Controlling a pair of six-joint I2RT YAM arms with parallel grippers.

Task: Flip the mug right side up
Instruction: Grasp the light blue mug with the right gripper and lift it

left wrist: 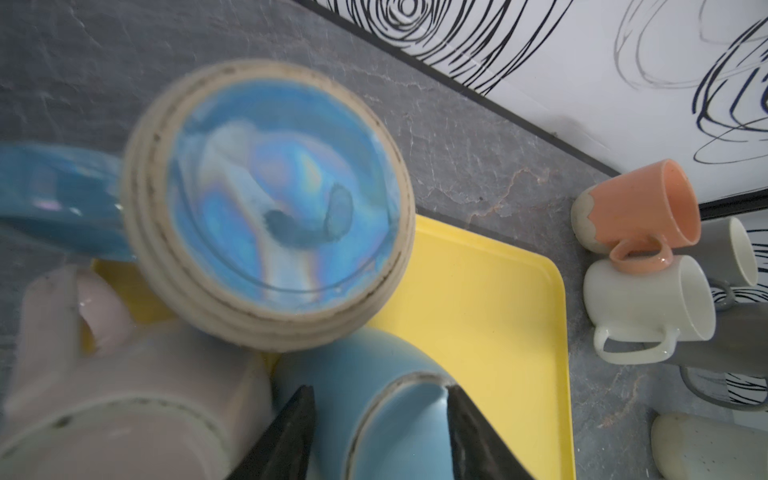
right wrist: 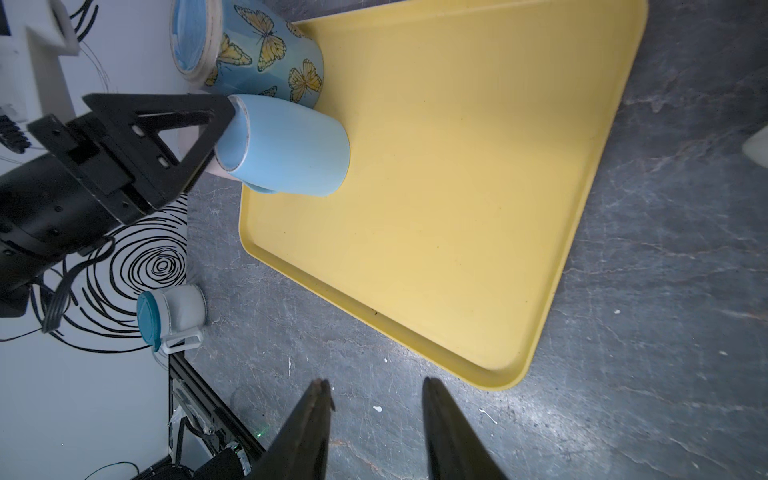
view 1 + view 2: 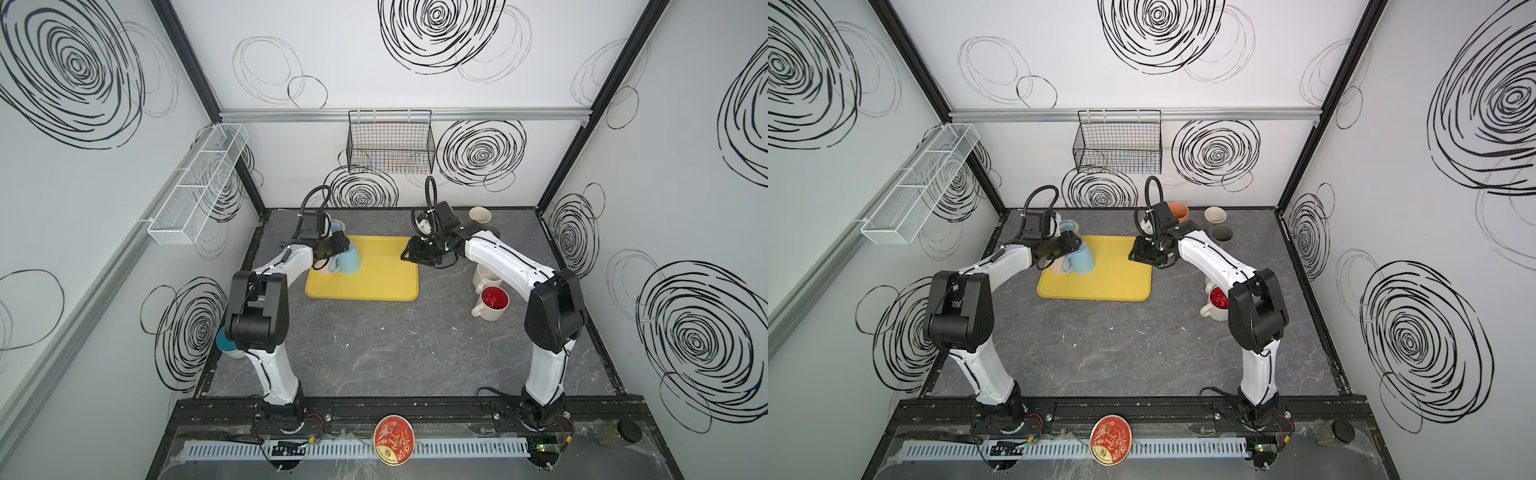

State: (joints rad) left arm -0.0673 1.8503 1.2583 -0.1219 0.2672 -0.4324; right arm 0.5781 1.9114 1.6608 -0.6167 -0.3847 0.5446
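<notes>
Jaws of the left gripper (image 1: 378,390) straddle the inverted light blue mug (image 2: 291,145), likely to flip it, I cannot tell if clamped; right gripper (image 2: 374,380) hovers, jaws parted, empty.

Both top views are bright and evenly lit from above; the arms throw only faint, soft shadows on the table (image 3: 374,353). Toward the edges of the frame the walls (image 3: 415,62) lean outward, as a wide lens makes them. In the left wrist view the butterfly mug (image 1: 270,203) is very near the lens and blurred, with rainbow glare on its base; the blue mug (image 1: 395,415) is soft too, while the orange mug (image 1: 640,203) behind is sharper. The right wrist view is sharp on the tray (image 2: 436,187), with a pale sheen on the table.
</notes>
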